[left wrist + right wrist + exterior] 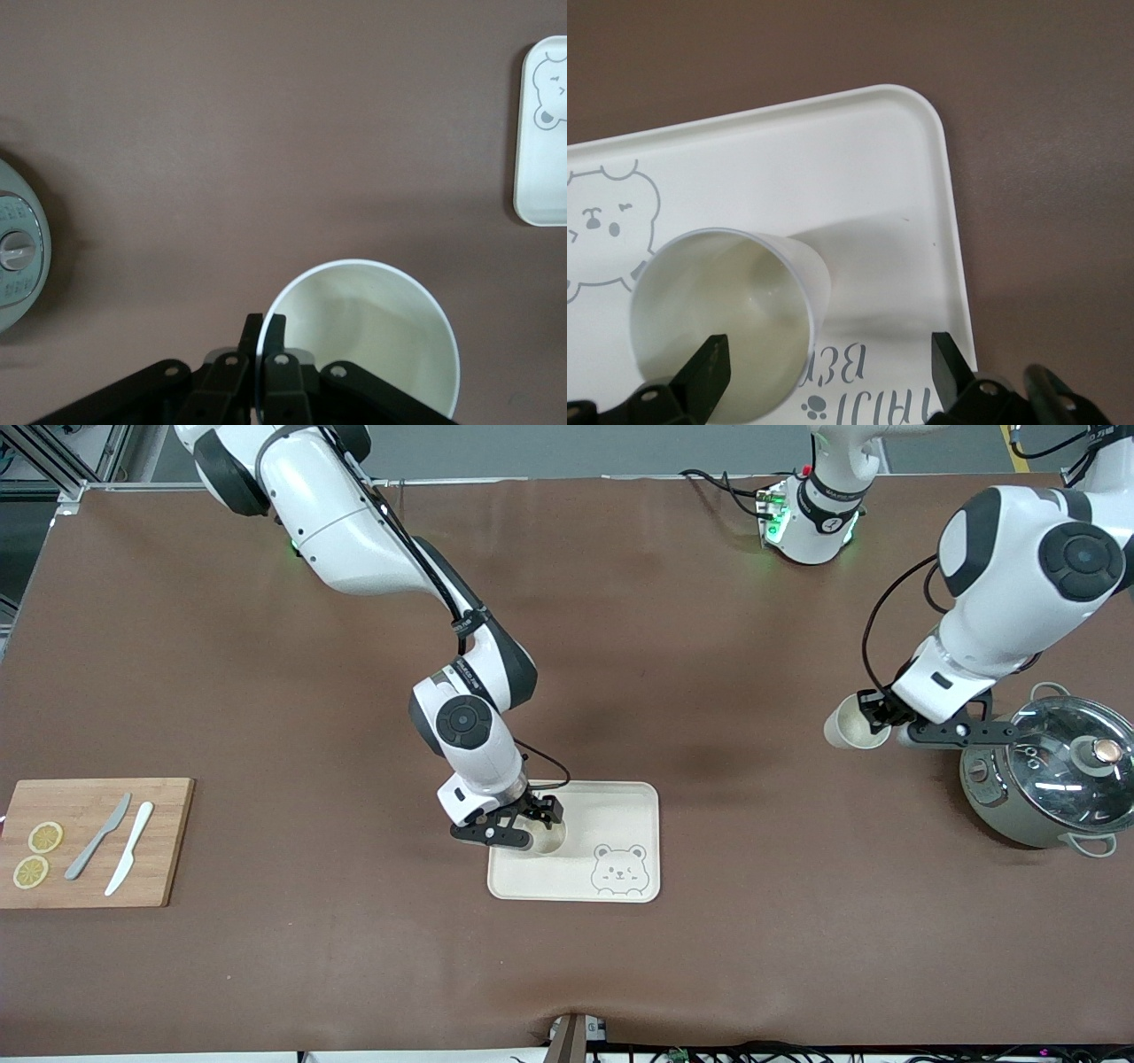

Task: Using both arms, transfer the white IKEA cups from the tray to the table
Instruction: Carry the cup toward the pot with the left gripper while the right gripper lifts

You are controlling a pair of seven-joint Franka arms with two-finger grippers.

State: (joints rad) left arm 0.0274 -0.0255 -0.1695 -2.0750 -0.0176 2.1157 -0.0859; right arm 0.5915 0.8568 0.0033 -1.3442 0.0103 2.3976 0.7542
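One white cup (545,838) stands upright on the cream bear tray (620,808), at the tray's corner toward the right arm's end. My right gripper (535,825) is open around it. In the right wrist view its fingers (709,367) stand wide apart, one over the cup (726,332) and one over the tray (859,159); the gripper (829,365) holds nothing. My left gripper (875,713) is shut on the rim of the second white cup (852,724), held high over the table beside the pot. In the left wrist view the fingertips (275,328) pinch that cup's wall (372,345).
A grey-green pot with a glass lid (1054,779) stands close to the left gripper, at the left arm's end; it also shows in the left wrist view (13,257). A wooden cutting board (89,868) with two knives and lemon slices lies at the right arm's end.
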